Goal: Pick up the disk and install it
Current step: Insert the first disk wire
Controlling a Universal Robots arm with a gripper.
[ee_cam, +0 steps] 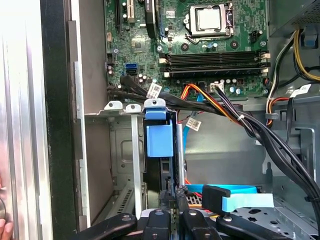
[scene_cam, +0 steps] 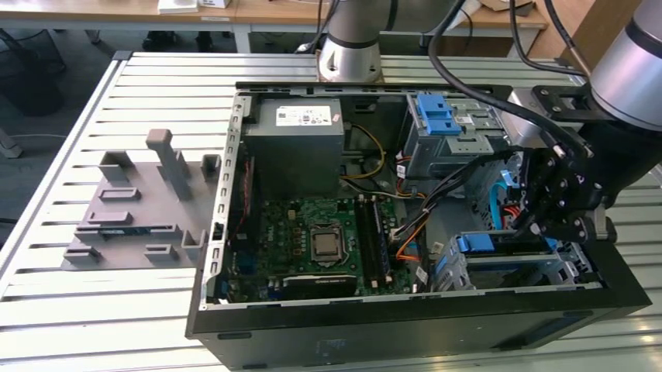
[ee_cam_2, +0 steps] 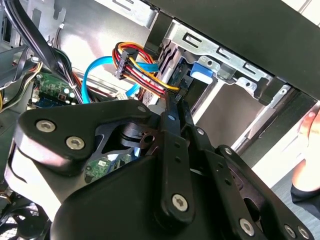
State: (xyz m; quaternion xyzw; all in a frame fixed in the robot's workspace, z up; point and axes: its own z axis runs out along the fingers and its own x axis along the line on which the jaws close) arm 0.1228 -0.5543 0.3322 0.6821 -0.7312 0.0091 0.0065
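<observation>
One open computer case (scene_cam: pixel 414 325) lay on its side on the slatted metal table (scene_cam: pixel 155 310), and I worked inside its corner toward the exterior view's right and near edge. My gripper (scene_cam: pixel 546 225) hung there over the metal drive cage (scene_cam: pixel 563 271); in both wrist views my fingers (ee_cam_2: pixel 172 107) stood close together, nearly touching, with nothing seen between them. The disk (ee_cam: pixel 160 150) sat edge-up in that cage, its blue rail and tab (scene_cam: pixel 476 242) facing the motherboard (scene_cam: pixel 321 240), and my fingertips (ee_cam: pixel 172 192) were just beside its edge; I could not tell whether they touched it.

Several obstacles crowded the spot. A bundle of black, orange and yellow cables (ee_cam: pixel 235 117) crossed between the motherboard and the cage, just beside the disk's tab. A light-blue flat cable (ee_cam_2: pixel 95 75) looped near the connector cluster (ee_cam_2: pixel 127 57) in the second wrist view. A second blue-latched bay (scene_cam: pixel 439 116) stood toward the case's far edge, beside the grey power-supply box (scene_cam: pixel 300 139). A grey fixture block (scene_cam: pixel 135 209) rested on the table, right beside the case toward the exterior view's left. A person's hand (ee_cam_2: pixel 307 150) showed at the case's outer wall.
</observation>
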